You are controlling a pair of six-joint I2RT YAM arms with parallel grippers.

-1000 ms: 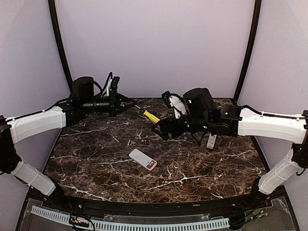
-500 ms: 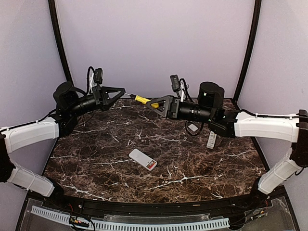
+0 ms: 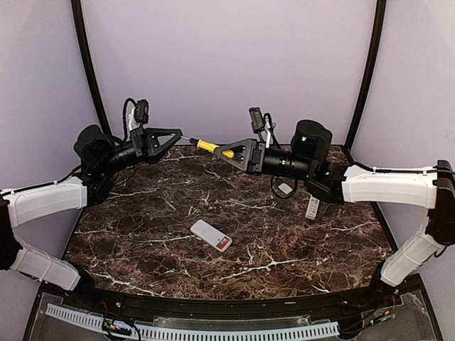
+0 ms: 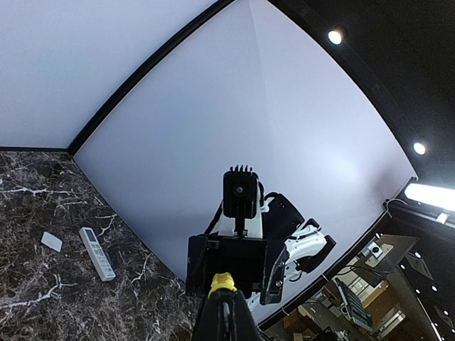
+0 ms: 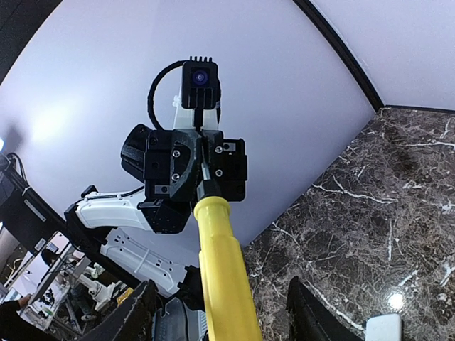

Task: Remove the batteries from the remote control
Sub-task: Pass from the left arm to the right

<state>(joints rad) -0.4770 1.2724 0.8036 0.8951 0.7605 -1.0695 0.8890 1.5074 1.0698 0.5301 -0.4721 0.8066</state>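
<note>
**A:** Both arms are up in the air, nose to nose above the far side of the marble table (image 3: pixel 142 234). The left gripper (image 3: pixel 181 138) is pinched tight on the thin metal shaft of the screwdriver (image 3: pixel 210 147).

**B:** And the right gripper (image 3: pixel 226 153) sits at the other end. Its fingers straddle the yellow handle, and the right wrist view shows a clear gap on either side. So the jaws are apart, with no squeeze on it.

**A:** Down on the table, the remote control (image 3: pixel 211 235) lies flat near the middle, well apart from both claws.

**B:** The batteries (image 3: pixel 223 244) show as a patch of red at its near-right end, inside the remote. Nothing is touching them.

**A:** Over on the right, under the right arm, there's a second remote (image 3: pixel 312 207), with a small white cover (image 3: pixel 285 189) near it.
</note>
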